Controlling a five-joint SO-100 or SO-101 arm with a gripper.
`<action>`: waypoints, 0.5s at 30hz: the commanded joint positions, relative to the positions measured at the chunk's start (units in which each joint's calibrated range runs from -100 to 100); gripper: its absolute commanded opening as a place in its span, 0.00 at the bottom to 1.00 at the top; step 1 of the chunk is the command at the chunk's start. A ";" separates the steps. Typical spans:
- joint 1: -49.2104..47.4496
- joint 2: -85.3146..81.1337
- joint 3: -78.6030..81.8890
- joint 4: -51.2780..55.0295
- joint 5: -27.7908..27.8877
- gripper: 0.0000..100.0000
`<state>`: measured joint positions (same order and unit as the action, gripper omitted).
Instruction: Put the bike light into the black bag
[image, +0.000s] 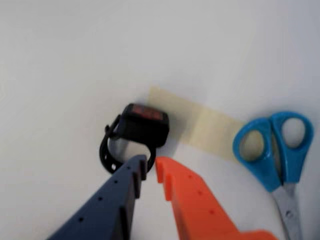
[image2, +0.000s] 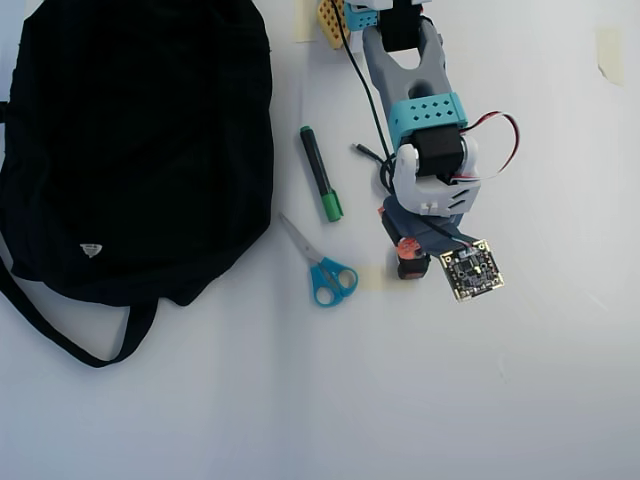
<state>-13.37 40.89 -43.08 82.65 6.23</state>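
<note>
Tool (image: 150, 167) tips sit slightly apart, right by the bike light (image: 142, 125) on the white surface (image: 60, 75), maybe touching its strap. Black bag (image2: 130, 140) lies well apart, past the scissors (image2: 322, 268).

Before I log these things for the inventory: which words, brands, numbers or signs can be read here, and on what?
No text can be read in either view.
Black bag: small white label, too small to read.
Bike light: red face, blurred, no lettering shows.
Scissors and green marker: no print shows.
</note>
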 joint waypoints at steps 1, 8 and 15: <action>-0.31 -0.97 -3.19 3.13 -0.30 0.03; -0.24 -0.97 -2.92 5.72 -0.41 0.03; 0.21 -0.97 -2.47 5.80 -0.35 0.07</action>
<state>-13.52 40.89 -43.95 88.15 6.03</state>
